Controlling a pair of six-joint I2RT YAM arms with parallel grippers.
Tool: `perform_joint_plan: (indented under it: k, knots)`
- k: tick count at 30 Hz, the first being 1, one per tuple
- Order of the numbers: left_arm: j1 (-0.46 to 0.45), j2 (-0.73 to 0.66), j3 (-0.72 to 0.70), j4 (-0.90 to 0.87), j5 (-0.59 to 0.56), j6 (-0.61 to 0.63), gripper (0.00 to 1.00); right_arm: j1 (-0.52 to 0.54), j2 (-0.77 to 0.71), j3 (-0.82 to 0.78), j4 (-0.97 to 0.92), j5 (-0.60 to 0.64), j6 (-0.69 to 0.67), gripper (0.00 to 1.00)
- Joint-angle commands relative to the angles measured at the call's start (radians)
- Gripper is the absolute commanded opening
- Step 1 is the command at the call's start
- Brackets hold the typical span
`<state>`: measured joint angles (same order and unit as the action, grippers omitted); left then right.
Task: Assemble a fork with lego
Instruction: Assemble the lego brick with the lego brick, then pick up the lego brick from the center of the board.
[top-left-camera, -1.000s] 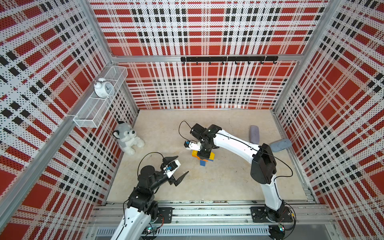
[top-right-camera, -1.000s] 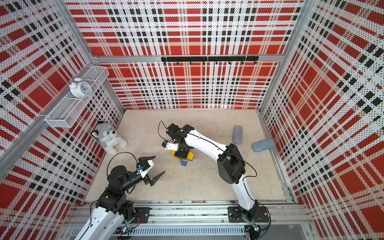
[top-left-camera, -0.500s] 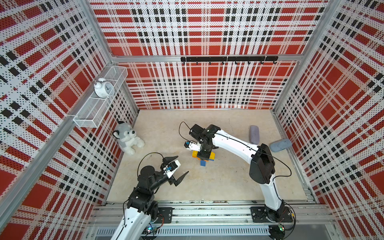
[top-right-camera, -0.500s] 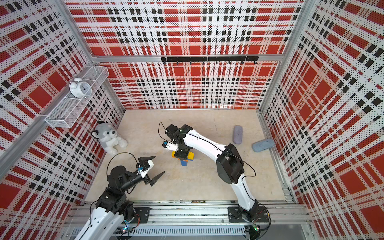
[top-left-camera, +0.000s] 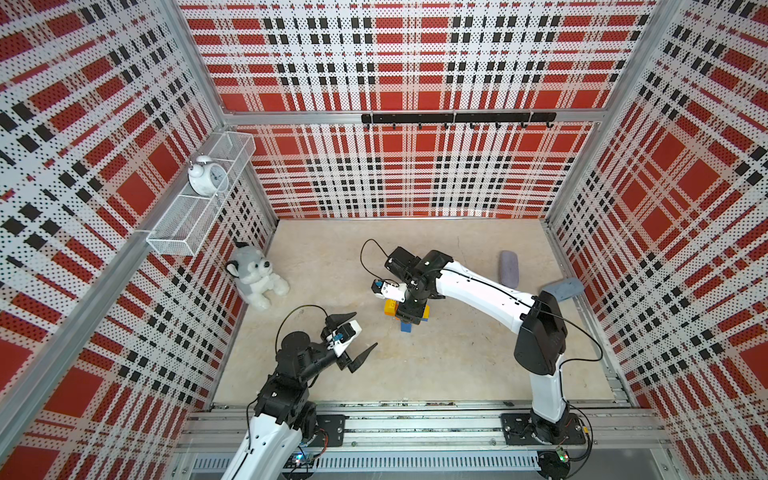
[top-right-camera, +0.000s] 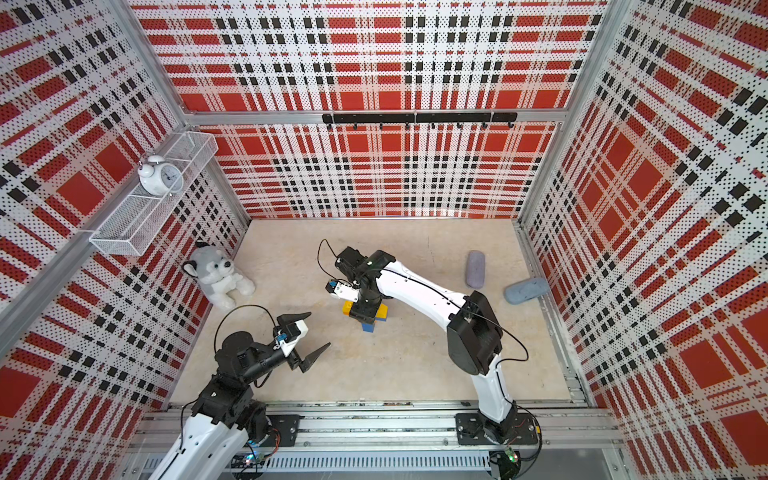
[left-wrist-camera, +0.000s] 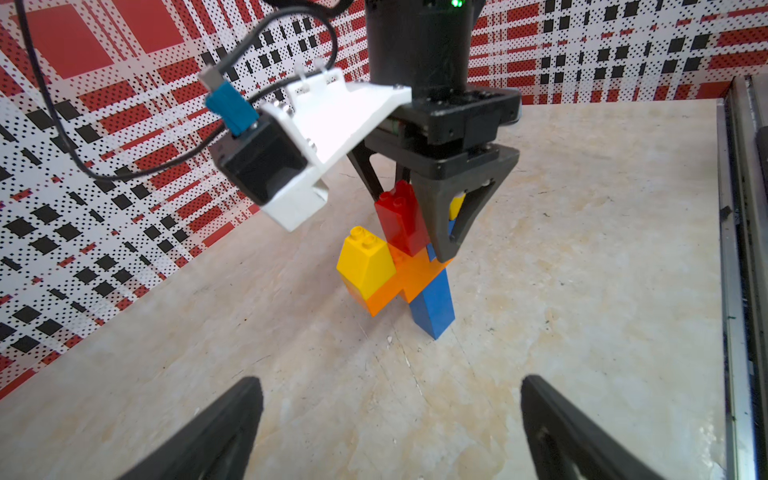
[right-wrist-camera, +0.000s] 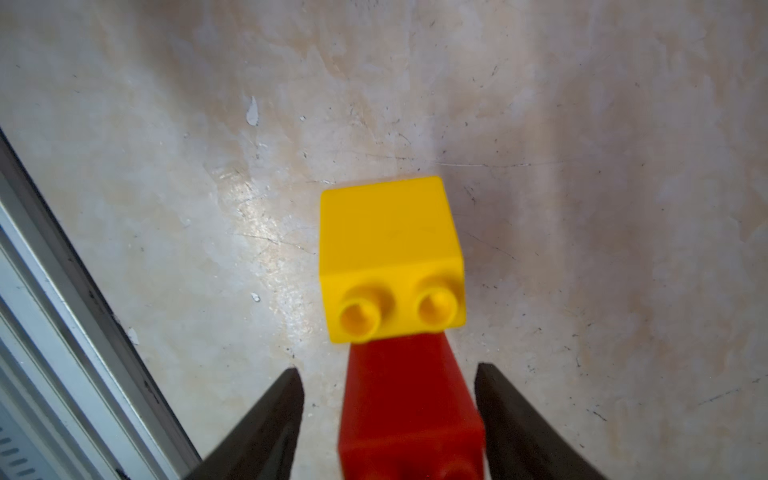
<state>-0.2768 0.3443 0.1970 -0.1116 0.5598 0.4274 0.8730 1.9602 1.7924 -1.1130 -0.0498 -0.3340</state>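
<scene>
Blue-handled fork (left-wrist-camera: 411, 274) standing, orange bar, yel/red prongs.

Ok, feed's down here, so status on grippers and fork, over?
Left gripper open, empty. Right gripper open, straddling red prong. Fork upright on blue handle. Plush dog well clear.

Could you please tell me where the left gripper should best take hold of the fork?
Probably grip the blue handle of the fork low down, coming in level from the left gripper side. It stands roughly upright with flat, bare sides, while the open right gripper straddles the red prong on top.
</scene>
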Motion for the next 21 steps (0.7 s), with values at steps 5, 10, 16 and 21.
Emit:
perform_joint_plan:
  k: [5,10,16,21]
  knots:
    - [-0.007,0.014,-0.006,0.027,0.000,0.000,0.98,-0.023,-0.100,-0.124,0.155,-0.093,-0.009,0.80]
    - [-0.007,0.015,-0.005,0.027,-0.003,-0.003,0.98,-0.034,-0.069,-0.129,0.180,-0.097,0.007,0.75]
    - [-0.008,0.015,-0.005,0.026,-0.008,0.001,0.98,-0.036,-0.039,-0.129,0.172,-0.113,0.014,0.60]
    - [-0.009,0.017,-0.005,0.026,-0.010,0.006,0.98,-0.037,-0.033,-0.138,0.163,-0.113,0.011,0.55]
